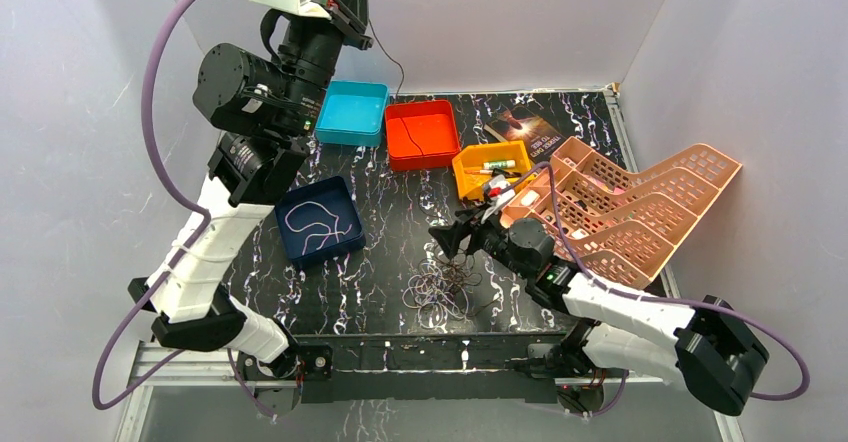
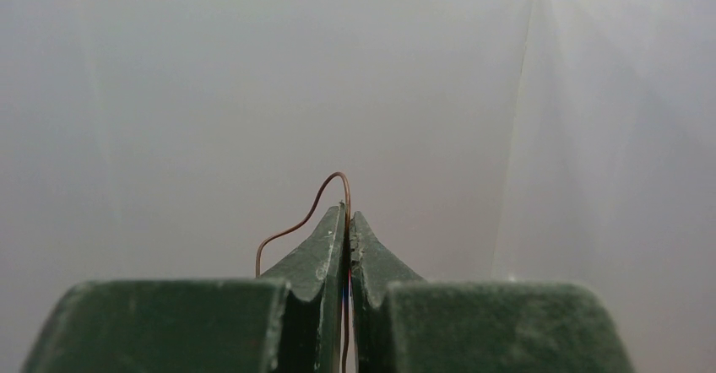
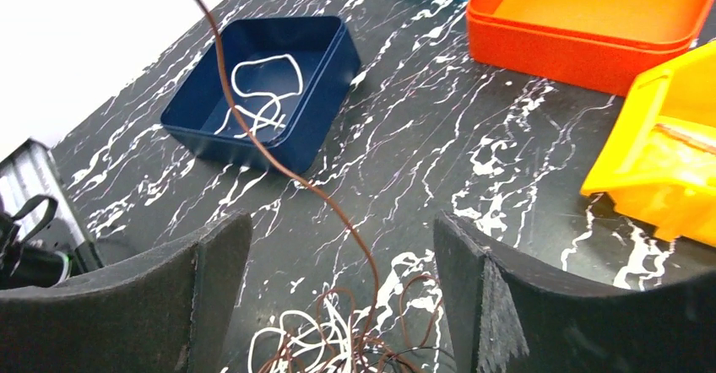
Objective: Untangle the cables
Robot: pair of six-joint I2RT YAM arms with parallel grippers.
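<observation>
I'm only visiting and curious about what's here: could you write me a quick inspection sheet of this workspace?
Surface: black table with white veining.
Job's things: tangled cable pile near the front; white cable in the navy tray.
Clutter: cyan tray, red tray, yellow bin with small items, pink rack, booklet.
Hands: left hand high up, shut on a brown cable; right hand open, low over the pile.
Cables: brown cable rises from the pile; purple hoses follow the arms.
Surroundings: plain pale walls.
</observation>
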